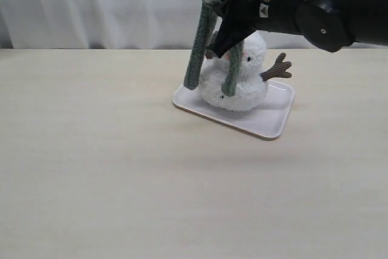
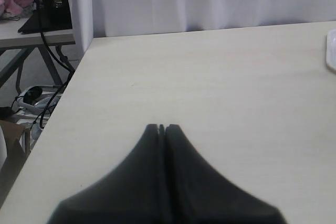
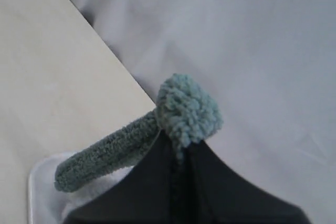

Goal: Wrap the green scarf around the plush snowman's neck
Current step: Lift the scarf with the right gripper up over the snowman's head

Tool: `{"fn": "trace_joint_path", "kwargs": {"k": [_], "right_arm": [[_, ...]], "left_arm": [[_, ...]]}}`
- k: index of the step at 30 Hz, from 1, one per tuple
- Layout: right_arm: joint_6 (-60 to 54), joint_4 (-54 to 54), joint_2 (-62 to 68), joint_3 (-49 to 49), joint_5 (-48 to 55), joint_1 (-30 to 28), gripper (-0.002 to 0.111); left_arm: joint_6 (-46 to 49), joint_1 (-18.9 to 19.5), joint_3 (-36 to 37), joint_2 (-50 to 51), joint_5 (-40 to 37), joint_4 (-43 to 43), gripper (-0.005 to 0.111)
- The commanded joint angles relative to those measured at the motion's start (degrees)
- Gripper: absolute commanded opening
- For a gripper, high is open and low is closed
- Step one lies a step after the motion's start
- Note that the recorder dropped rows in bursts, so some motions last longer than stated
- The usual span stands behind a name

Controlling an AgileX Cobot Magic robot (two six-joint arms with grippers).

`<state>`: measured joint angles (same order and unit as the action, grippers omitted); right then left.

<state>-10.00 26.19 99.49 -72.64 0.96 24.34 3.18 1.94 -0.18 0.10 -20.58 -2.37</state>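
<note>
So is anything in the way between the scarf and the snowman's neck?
Nothing separate shows. The right gripper, jaws shut, dangles the green scarf over the plush snowman, one strand across its front; the gripper hides the neck.

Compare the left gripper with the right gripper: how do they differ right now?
The left gripper is shut on nothing; the right gripper is shut on the green scarf. The left gripper is over the table, off the white tray; the right gripper is up by the head of the plush snowman on that tray, with both scarf ends hanging from it. Both have dark jaws closed together.
</note>
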Motion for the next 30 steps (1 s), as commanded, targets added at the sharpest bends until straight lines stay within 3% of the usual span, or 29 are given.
{"fn": "trace_joint_path", "kwargs": {"k": [1,14,30], "right_arm": [[0.29,0.48,1.94,0.03,-0.96,-4.21,0.004],[0.19,0.01,6.64,0.03,-13.0,-9.58,0.004],[-1.47,-0.49,8.75,0.03,-8.96,-12.46,0.004]], "left_arm": [[-0.18,0.07,0.18,-0.1,0.87,0.11,0.0],[-0.18,0.07,0.18,-0.1,0.87,0.11,0.0],[-0.18,0.07,0.18,-0.1,0.7,0.11,0.0]]}}
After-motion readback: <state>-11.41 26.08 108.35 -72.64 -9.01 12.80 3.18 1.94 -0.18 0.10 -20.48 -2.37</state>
